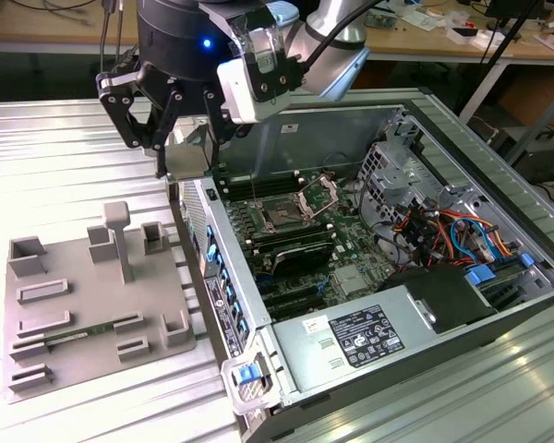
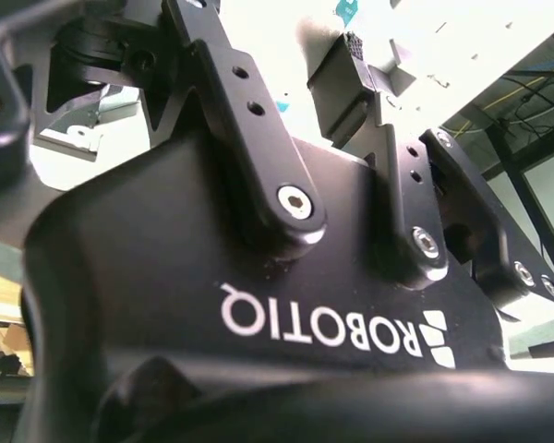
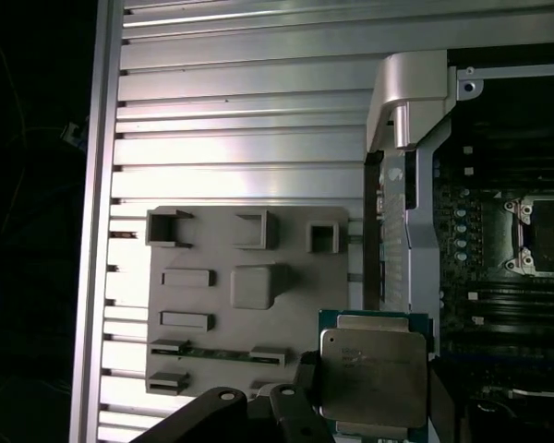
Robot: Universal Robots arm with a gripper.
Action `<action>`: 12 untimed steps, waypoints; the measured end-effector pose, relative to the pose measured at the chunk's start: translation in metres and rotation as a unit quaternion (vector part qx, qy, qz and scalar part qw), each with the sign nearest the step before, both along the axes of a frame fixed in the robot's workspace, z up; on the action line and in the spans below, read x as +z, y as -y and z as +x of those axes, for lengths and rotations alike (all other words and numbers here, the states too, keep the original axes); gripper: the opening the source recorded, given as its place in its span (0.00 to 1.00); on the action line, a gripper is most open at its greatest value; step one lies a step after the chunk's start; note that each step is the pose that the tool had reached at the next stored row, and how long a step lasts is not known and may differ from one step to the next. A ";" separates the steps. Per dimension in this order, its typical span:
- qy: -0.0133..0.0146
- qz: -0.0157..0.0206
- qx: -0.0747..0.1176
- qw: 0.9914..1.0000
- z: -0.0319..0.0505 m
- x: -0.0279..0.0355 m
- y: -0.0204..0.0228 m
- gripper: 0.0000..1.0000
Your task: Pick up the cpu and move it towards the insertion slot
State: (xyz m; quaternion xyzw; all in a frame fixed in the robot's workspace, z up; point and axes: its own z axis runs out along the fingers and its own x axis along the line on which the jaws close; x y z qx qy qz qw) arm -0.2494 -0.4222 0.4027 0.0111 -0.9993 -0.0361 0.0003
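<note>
Ribbed metal table [image 1: 65, 166] carries an open computer case [image 1: 499, 305] and, on the exterior view's left, a grey tray [image 1: 74, 305] with raised blocks. Inside the case, green board with the insertion slot [image 1: 283, 215] (silver bracket lifted). Tool [image 1: 180, 157] hangs above the case's near wall, between tray and slot, fingers clamped on the cpu [image 3: 374, 377]. In the first wrist view the cpu sits over the tray's edge, slot [image 3: 547, 235] well apart.
</note>
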 end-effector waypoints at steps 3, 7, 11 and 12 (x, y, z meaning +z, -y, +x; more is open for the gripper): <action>0.000 0.000 0.000 1.000 0.0025 -0.0001 0.0000 0.55; 0.000 0.000 0.000 1.000 0.0058 -0.0002 0.0000 0.55; 0.000 0.000 0.000 1.000 0.0099 -0.0003 0.0000 0.55; 0.000 0.000 0.000 1.000 0.0109 -0.0004 0.0000 0.55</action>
